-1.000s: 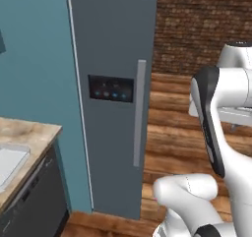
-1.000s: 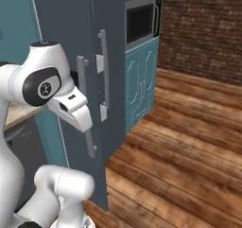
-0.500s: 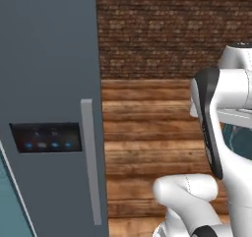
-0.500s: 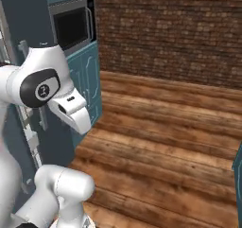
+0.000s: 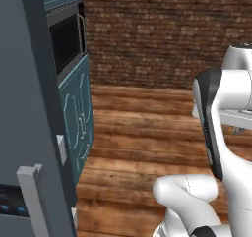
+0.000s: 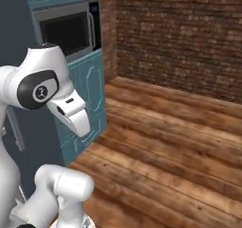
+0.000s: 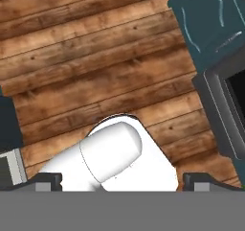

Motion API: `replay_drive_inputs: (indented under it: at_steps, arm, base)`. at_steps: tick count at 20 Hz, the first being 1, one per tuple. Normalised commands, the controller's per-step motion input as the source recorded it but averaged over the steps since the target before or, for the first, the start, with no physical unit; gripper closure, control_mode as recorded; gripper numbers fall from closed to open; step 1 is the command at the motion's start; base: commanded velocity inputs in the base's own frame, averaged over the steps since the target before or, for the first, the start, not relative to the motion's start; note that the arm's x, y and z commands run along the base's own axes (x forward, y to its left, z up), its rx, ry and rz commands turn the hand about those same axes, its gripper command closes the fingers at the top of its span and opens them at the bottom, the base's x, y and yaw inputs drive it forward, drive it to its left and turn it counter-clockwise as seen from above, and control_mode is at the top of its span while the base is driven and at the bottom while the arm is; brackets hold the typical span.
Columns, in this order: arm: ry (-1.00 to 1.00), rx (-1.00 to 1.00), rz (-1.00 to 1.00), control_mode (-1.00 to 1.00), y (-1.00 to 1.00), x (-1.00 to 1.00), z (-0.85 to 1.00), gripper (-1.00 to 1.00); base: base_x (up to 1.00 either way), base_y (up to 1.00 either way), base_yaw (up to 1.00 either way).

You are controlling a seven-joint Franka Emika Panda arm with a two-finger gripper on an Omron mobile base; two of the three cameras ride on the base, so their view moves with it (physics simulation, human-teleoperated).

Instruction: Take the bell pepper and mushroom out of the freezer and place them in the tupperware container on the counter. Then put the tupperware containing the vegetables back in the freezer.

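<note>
1. The freezer (image 5: 24, 108) stands at the left edge of the left base view, as a tall dark slate wall very near to the camera.
2. On its front, low in the picture, is the grey bar handle (image 5: 32, 201), and left of it a dark control panel (image 5: 10, 206) with small blue lights.
3. The front is a door that stands open; the inside of the freezer cannot be seen.
4. In the right base view the same freezer (image 6: 16, 57) is the dark surface at the left, partly behind the arm (image 6: 40, 80).
5. Just beside the freezer, further from the camera, stand the teal cabinets (image 5: 78, 110) with pale line ornaments on the doors.
6. Above them a dark oven (image 5: 64, 39) with a thin bar handle is built in; in the right base view the oven (image 6: 66, 33) has a grey frame.
7. Behind the cabinets a brick wall (image 5: 157, 34) closes the room, and a floor (image 5: 138, 133) of brown wooden planks runs from the cabinets to it.
8. The arm (image 5: 216, 123) rises at the right of the left base view, folded, well apart from the freezer handle.
9. In the hand view the gripper (image 7: 122, 182) looks down on the floor (image 7: 86, 57), with the teal cabinets (image 7: 206, 14) and the oven (image 7: 229, 110) at the right.
10. Its two fingertips (image 7: 48, 179) stand far from each other at the bottom corners, so the claw is wide open and holds nothing.
</note>
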Motion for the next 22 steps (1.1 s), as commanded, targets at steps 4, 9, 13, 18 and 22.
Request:
replay_drive_inputs:
  at_steps: [4, 9, 13, 18, 22]
  arm:
    - [0.00, 0.00, 0.00, 1.00, 0.00, 0.00, 0.00, -1.00]
    - [0.00, 0.00, 0.00, 1.00, 0.00, 0.00, 0.00, -1.00]
    - [0.00, 0.00, 0.00, 1.00, 0.00, 0.00, 0.00, -1.00]
    - [0.00, 0.00, 0.00, 1.00, 0.00, 0.00, 0.00, -1.00]
    - [0.00, 0.00, 0.00, 1.00, 0.00, 0.00, 0.00, -1.00]
  base:
    - [0.92, -0.05, 0.78]
    - [0.82, 0.00, 0.84]
    - [0.73, 0.00, 0.86]
    - [0.56, -0.01, 0.88]
    - [0.21, -0.24, 0.82]
